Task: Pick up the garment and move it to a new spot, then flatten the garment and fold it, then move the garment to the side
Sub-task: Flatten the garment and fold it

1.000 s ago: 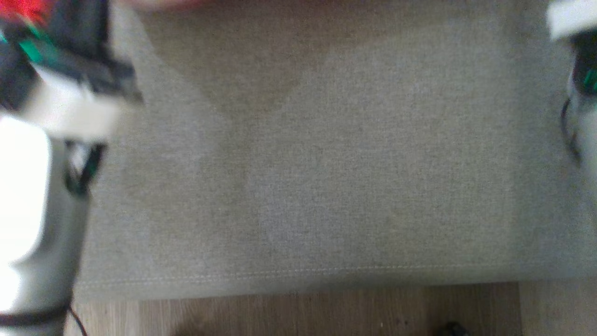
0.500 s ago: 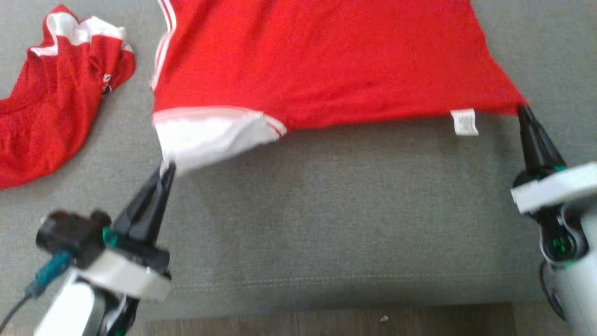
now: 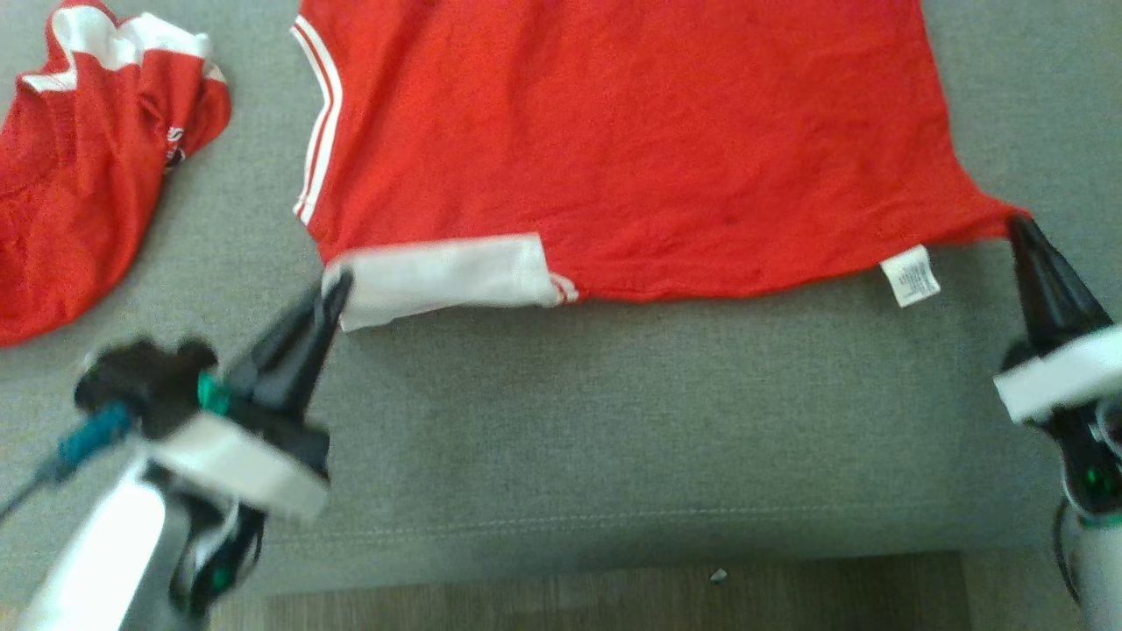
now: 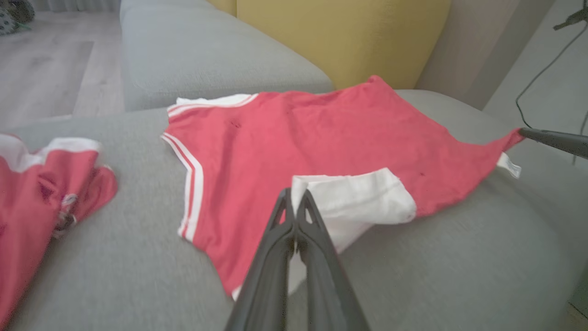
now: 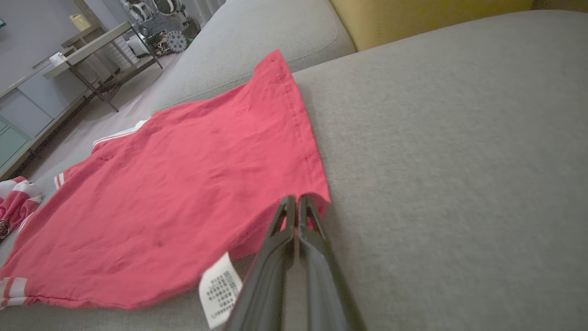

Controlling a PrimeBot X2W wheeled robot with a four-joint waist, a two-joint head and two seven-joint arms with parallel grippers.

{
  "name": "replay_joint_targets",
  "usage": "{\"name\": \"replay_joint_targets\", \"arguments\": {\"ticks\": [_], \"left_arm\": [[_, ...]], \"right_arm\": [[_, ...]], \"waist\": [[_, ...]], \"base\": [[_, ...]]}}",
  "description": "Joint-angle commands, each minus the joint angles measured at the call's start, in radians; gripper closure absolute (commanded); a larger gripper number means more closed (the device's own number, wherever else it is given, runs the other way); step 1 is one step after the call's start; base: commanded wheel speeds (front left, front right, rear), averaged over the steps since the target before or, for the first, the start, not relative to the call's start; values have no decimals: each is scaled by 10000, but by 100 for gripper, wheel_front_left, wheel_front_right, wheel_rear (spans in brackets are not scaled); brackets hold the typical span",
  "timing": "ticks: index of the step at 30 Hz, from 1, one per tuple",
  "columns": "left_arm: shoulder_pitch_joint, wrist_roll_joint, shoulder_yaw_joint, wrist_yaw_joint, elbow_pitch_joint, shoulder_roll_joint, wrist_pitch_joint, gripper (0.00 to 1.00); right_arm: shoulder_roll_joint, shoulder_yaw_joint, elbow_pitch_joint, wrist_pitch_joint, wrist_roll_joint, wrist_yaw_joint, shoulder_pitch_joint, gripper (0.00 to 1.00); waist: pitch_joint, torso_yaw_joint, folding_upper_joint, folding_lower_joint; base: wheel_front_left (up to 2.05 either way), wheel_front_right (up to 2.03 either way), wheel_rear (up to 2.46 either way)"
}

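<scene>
Far left on the sofa cushion (image 3: 614,421), a smaller red garment (image 3: 79,175) lies bunched, apart. Left gripper (image 3: 338,282) is clamped on the turned-over white hem corner of the garment (image 3: 631,149). Right gripper (image 3: 1017,223) is clamped on the opposite corner, past the tag (image 3: 912,276). Likely tensioning the hem to flatten it. Left wrist view shows the white corner seemingly lifted off the cushion; head view reads it flat.

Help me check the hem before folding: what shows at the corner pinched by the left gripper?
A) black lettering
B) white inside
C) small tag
B: the left gripper is shut on a turned-over white flap of the garment; the tag hangs near the right gripper.
</scene>
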Motion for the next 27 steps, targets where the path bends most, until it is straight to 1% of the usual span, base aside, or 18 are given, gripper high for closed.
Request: {"name": "replay_joint_targets", "arguments": {"ticks": [1,4,6,10,16,21,22,23,24,27], "left_arm": [[-784,150,425,14,-63,129,-46,100],[-1928,413,270,-1,841,-93,-261,100],[-2678,710,140,-12,1407,-147,-503,100],[-3837,933,89,-26,2413,-292,-935,100],[-4949,1223,16,-41,3497,-361,-1341,100],[-5425,1046,-190,-61,3967,-584,-1494,100],[-5489,1030,-173,-62,4017,-610,-1508,100],[-5530,980,-97,-64,4012,-672,-1519,43],[-5543,898,28,-65,3902,-778,-1524,0],[-5202,819,437,-66,3524,-1026,-1529,0]], "right_arm": [[-31,116,-329,126,-264,65,-514,100],[302,64,-38,322,-724,65,-1301,100],[447,-88,208,182,-962,65,-1835,100],[632,-221,682,15,-1373,65,-2678,100],[659,-305,1290,-372,-1695,65,-3611,100],[819,-347,1726,-698,-1720,65,-4149,100],[857,-343,1791,-812,-1715,65,-4217,55],[896,-341,1848,-961,-1714,65,-4271,0],[949,-307,1883,-1136,-1685,65,-4302,0],[1090,-258,1969,-1740,-1552,65,-4210,0]], "waist": [[162,8,-1,1],[404,55,-1,1],[581,93,-1,1],[906,133,-1,1],[1420,172,-1,1],[1709,204,-1,1],[1737,203,-1,1],[1758,201,-1,1],[1769,199,-1,1],[1683,169,-1,1]], "base": [[0,0,0],[0,0,0],[0,0,0],[0,0,0],[0,0,0],[0,0,0],[0,0,0],[0,0,0],[0,0,0],[0,0,0]]}}
